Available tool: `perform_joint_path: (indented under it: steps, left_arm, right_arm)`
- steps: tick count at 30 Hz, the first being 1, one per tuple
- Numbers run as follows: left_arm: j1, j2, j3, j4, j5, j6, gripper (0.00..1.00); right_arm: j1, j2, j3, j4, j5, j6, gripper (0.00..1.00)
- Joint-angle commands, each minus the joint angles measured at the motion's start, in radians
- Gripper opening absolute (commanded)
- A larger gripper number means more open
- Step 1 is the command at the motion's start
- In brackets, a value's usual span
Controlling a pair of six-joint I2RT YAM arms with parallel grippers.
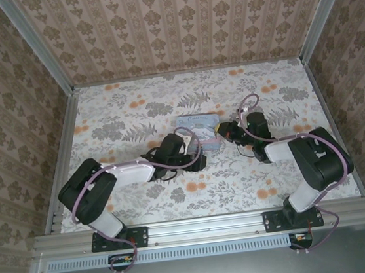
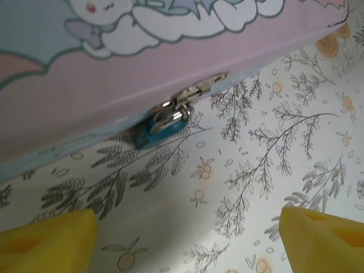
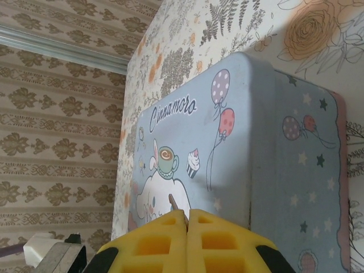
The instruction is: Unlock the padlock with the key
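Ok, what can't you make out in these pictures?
Padlock keyhole: left wrist view, blurred, tucked under the hasp of the box.
What the shut right tool pinches: right wrist view, only a thin tip clears its fingers.

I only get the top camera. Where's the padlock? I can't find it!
Observer: On the left wrist camera, a small blue padlock hangs from the silver latch on the box's pink side.
Operator: Is anything holding it?
Observer: No. The left gripper is open, its yellow fingers wide apart and short of the padlock.
Operator: And over on the right?
Observer: The right gripper is shut, and a thin brown tip, probably the key, pokes out between its fingers.
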State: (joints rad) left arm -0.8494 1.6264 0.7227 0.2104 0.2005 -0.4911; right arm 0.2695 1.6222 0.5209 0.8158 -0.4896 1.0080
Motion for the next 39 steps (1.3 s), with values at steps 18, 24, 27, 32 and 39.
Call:
perform_joint_path:
  steps: [18,24,27,32,39]
  left_arm:
    - [0.049,0.212,0.042,0.336,0.031,0.017,0.83]
    - [0.042,0.279,0.056,0.423,0.064,-0.014,0.82]
    - [0.036,0.287,0.062,0.449,0.082,-0.028,0.81]
    - [0.038,0.26,0.02,0.535,0.104,-0.084,0.82]
    - [0.079,0.322,-0.045,0.782,0.143,-0.257,0.82]
  right_arm:
    - [-0.036,0.14,0.117,0.091,-0.05,0.044,0.0]
    - [-0.038,0.151,0.119,0.101,-0.051,0.054,0.0]
    - [-0.037,0.156,0.119,0.106,-0.05,0.061,0.0]
    - [-0.037,0.16,0.123,0.105,-0.05,0.063,0.0]
    - [-0.038,0.167,0.123,0.112,-0.049,0.068,0.0]
